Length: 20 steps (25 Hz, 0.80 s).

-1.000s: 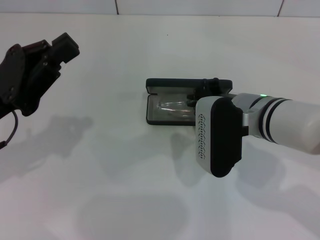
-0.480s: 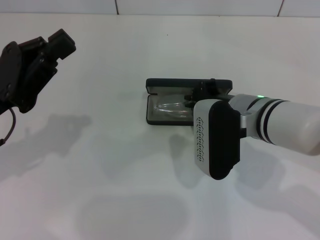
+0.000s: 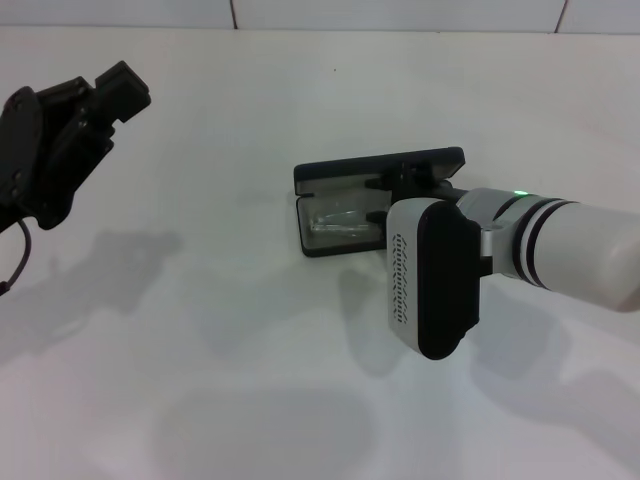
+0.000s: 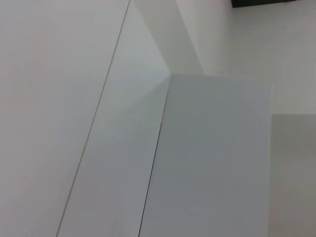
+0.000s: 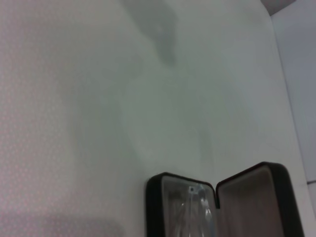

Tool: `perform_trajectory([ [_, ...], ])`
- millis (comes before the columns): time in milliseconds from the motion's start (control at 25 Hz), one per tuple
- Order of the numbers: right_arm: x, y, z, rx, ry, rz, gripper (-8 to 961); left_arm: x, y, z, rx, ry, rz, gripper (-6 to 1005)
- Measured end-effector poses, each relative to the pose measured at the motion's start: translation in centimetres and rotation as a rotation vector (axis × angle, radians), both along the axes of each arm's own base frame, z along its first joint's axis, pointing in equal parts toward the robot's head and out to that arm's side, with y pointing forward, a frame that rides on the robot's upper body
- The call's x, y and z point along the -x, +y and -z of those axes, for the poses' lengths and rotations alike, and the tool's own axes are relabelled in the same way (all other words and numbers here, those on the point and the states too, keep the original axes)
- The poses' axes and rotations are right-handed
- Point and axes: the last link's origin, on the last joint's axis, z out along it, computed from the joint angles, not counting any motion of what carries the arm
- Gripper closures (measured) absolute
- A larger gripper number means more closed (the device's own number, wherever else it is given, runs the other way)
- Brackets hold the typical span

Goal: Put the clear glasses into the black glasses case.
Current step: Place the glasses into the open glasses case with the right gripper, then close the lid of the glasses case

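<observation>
The black glasses case (image 3: 305,238) lies open in the middle of the white table, its lid (image 3: 380,163) tilted up behind the tray. The clear glasses (image 3: 338,219) rest inside the grey tray. My right gripper (image 3: 388,198) is at the case's right half, its two black fingers apart, one by the lid and one over the tray, with nothing held between them. The right wrist view shows the case (image 5: 154,197) with the glasses (image 5: 191,213) in one half and the lid (image 5: 256,195) standing beside them. My left gripper (image 3: 118,88) hangs raised at the far left, away from the case.
The white table (image 3: 250,350) spreads around the case, with a tiled wall edge at the back. My right arm's white wrist housing (image 3: 435,275) hides the case's right front corner. The left wrist view shows white wall panels (image 4: 207,158) and a black object at the top right.
The case has turned slightly on the table. The right gripper shifted a little nearer the tray. The left arm barely moved.
</observation>
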Motion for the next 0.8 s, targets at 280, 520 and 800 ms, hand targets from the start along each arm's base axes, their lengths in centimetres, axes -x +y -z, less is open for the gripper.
perform_trajectory([
  [280,0.4,-0.7,0.2,0.012,0.009,-0.009,628,0.2,-0.2,0.0,0.000,0.000,-0.005,948],
  [520,0.8,-2.1,0.1,0.022,0.033,-0.016,629,0.4,-0.4,0.0,-0.002,0.000,-0.013,948],
  [800,1.2,-4.3,-0.8,0.018,0.118,0.028,630,0.4,-0.6,-0.1,-0.007,-0.001,-0.005,948],
])
